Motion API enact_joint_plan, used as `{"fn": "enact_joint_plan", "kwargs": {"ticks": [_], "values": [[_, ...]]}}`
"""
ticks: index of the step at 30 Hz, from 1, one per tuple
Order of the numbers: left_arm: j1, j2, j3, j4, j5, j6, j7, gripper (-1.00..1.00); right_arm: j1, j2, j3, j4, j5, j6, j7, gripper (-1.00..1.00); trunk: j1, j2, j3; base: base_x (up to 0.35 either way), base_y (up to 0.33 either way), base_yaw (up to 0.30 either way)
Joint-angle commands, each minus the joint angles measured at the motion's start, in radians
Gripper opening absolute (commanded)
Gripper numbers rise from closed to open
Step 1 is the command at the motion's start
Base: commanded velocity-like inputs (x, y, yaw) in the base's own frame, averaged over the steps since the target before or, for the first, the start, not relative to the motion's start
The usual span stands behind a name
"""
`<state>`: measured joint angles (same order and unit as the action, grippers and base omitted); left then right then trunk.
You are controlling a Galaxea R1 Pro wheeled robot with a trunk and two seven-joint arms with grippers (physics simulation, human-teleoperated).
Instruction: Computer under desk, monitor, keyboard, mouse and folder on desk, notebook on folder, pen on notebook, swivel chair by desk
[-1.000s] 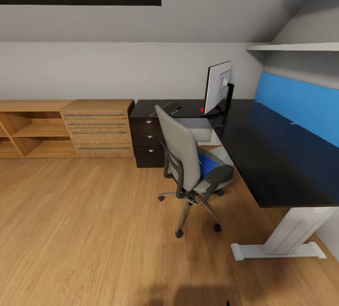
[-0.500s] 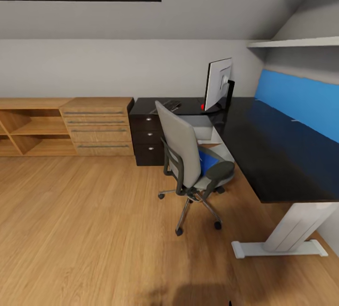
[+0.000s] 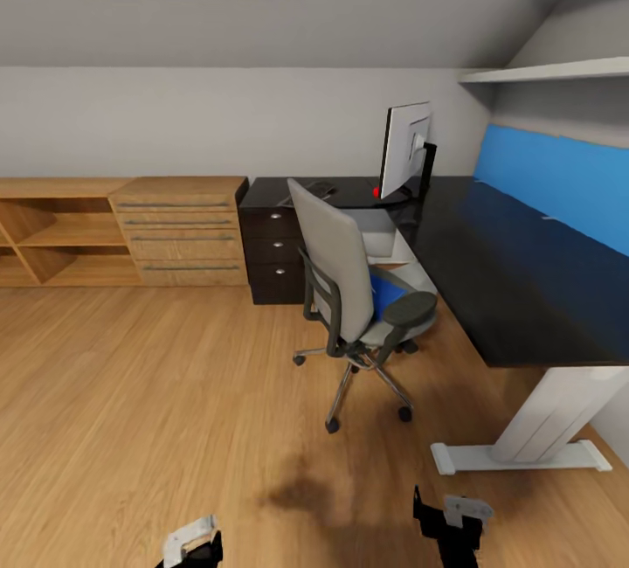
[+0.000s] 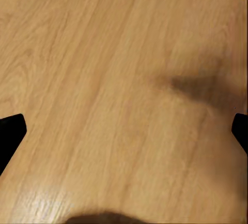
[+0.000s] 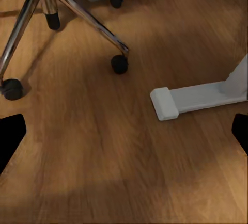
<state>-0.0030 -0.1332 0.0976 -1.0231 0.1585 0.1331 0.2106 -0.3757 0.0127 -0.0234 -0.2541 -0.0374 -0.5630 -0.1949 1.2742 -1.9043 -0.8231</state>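
Note:
The swivel chair (image 3: 336,275) stands on the wood floor with its back to me, turned toward the black L-shaped desk (image 3: 498,280). On its seat lies the blue folder (image 3: 385,292). At the desk's far corner the monitor (image 3: 404,151) stands upright, with the keyboard (image 3: 316,190) flat to its left. Behind the chair, under the desk, a pale box that looks like the computer (image 3: 377,240) shows. I cannot make out the mouse, notebook or pen. My left gripper (image 4: 124,133) and right gripper (image 5: 124,133) hang open over the floor, low in the head view.
A low light-wood dresser (image 3: 179,227) and open shelving (image 3: 52,236) line the back wall, left of the desk's drawers (image 3: 275,253). The desk's white foot (image 5: 191,97) and the chair's casters (image 5: 119,64) lie close to my right gripper. A blue panel (image 3: 559,179) backs the desk.
The head view has tilted down and moved nearer, and both grippers now show at its bottom edge. Chair, desk and monitor have not moved.

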Motion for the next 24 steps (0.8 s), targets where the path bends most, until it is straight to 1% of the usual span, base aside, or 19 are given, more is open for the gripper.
{"fn": "enact_joint_plan", "kwargs": {"ticks": [1, 2, 4, 6, 7, 8, 10, 11, 13, 14, 15, 16, 17, 19, 21, 24], "values": [[0.000, -0.006, -0.004, -0.105, 0.010, 0.089, 0.006, 1.00, -0.058, -0.007, -0.003, 0.003, -0.006, 0.034, 0.001, 1.00, 0.004, -0.008, -0.004, 0.000, 0.000, 0.000], [0.000, -0.009, -0.005, -0.159, 0.011, 0.127, 0.007, 1.00, -0.089, -0.014, -0.004, 0.004, -0.007, 0.064, 0.001, 1.00, 0.008, -0.015, -0.007, 0.000, 0.000, 0.000], [0.000, -0.012, -0.007, -0.248, 0.011, 0.182, 0.007, 1.00, -0.139, -0.031, -0.005, 0.003, -0.009, 0.121, 0.001, 1.00, 0.015, -0.029, -0.014, 0.000, 0.000, 0.000], [0.000, -0.012, -0.005, -0.331, 0.013, 0.228, 0.004, 1.00, -0.184, -0.050, -0.005, 0.004, -0.011, 0.151, 0.000, 1.00, 0.023, -0.043, -0.020, 0.000, 0.000, 0.000], [0.000, -0.012, -0.004, -0.358, 0.014, 0.243, 0.003, 1.00, -0.205, -0.057, -0.005, 0.004, -0.011, 0.161, 0.000, 1.00, 0.027, -0.050, -0.023, 0.000, 0.000, 0.000], [0.001, -0.012, -0.005, -0.396, 0.017, 0.261, -0.001, 1.00, -0.254, -0.065, -0.006, 0.005, -0.011, 0.197, 0.001, 1.00, 0.031, -0.057, -0.026, 0.000, 0.000, 0.000], [0.005, -0.012, -0.012, -0.450, 0.018, 0.266, -0.024, 1.00, -0.293, -0.068, -0.006, 0.007, -0.011, 0.254, 0.001, 1.00, 0.038, -0.071, -0.032, 0.000, 0.000, 0.000], [0.065, -0.010, -0.019, -0.560, 0.018, 0.270, -0.130, 1.00, -0.335, -0.064, -0.007, 0.006, -0.012, 0.295, 0.002, 1.00, 0.042, -0.078, -0.036, 0.000, 0.000, 0.000], [0.076, -0.008, -0.019, -0.577, 0.018, 0.270, -0.157, 1.00, -0.344, -0.065, -0.007, 0.006, -0.012, 0.298, 0.002, 1.00, 0.050, -0.092, -0.042, 0.000, 0.000, 0.000], [0.080, -0.006, -0.019, -0.584, 0.018, 0.271, -0.172, 1.00, -0.348, -0.065, -0.007, 0.008, -0.014, 0.302, 0.002, 1.00, 0.050, -0.092, -0.042, 0.000, 0.000, 0.000], [0.085, 0.007, -0.019, -0.588, 0.017, 0.272, -0.199, 1.00, -0.352, -0.063, -0.014, 0.032, -0.053, 0.319, 0.004, 1.00, 0.050, -0.092, -0.042, 0.000, 0.000, 0.000], [0.086, 0.017, -0.018, -0.588, 0.017, 0.271, -0.205, 1.00, -0.353, -0.061, -0.016, 0.043, -0.077, 0.322, 0.004, 1.00, 0.050, -0.092, -0.042, 0.000, 0.000, 0.000], [0.086, 0.022, -0.018, -0.588, 0.017, 0.271, -0.207, 1.00, -0.353, -0.061, -0.017, 0.047, -0.090, 0.324, 0.004, 1.00, 0.050, -0.092, -0.042, 0.000, 0.000, 0.000], [0.087, 0.045, -0.019, -0.589, 0.017, 0.271, -0.212, 1.00, -0.354, -0.061, -0.019, 0.056, -0.132, 0.322, 0.005, 1.00, 0.050, -0.092, -0.042, 0.000, 0.000, 0.000], [0.087, 0.054, -0.020, -0.589, 0.018, 0.271, -0.213, 1.00, -0.354, -0.061, -0.018, 0.058, -0.147, 0.311, 0.007, 1.00, 0.050, -0.092, -0.042, 0.000, 0.000, 0.000], [0.087, 0.060, -0.021, -0.588, 0.018, 0.271, -0.215, 1.00, -0.354, -0.060, -0.012, 0.061, -0.153, 0.249, 0.010, 1.00, 0.050, -0.092, -0.042, 0.000, 0.000, 0.000]]}}
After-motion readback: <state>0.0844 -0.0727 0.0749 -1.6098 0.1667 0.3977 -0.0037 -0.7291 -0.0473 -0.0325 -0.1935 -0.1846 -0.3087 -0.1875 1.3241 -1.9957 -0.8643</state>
